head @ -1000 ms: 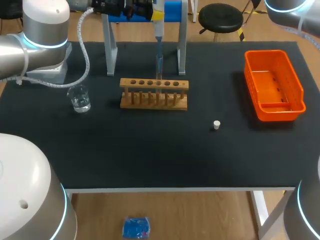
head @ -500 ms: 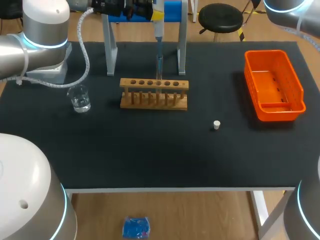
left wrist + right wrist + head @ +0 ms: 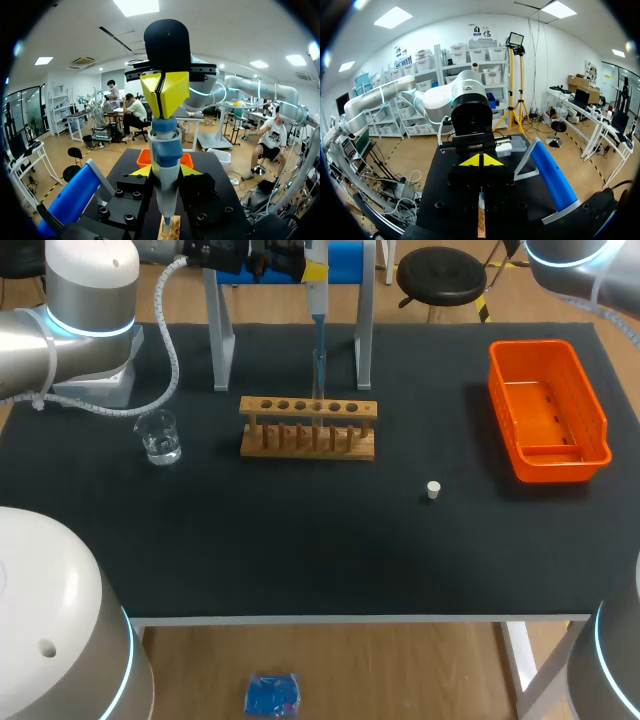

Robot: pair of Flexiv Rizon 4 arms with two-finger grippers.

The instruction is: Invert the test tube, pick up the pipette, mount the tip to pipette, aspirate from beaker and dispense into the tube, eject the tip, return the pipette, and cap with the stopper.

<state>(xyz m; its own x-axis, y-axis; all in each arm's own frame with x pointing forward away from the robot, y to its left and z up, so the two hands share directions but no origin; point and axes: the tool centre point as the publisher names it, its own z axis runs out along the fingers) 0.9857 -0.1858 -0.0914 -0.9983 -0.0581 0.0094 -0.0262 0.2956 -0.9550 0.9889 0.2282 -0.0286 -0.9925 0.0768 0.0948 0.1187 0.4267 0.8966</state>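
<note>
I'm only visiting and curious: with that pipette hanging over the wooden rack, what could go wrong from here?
1. The pipette, held by the left gripper, ends in a thin tip inside the narrow test tube in the rack; if slightly off, liquid might spill.
2. The right gripper, shut, seems to rest on the pipette's top; it could slip off.
3. The small stopper lies loose and may roll when grasped.

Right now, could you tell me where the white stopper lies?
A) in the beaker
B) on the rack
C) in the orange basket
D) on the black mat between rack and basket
D: the stopper sits on the bare mat, apart from the test tube rack and the orange basket.
</note>
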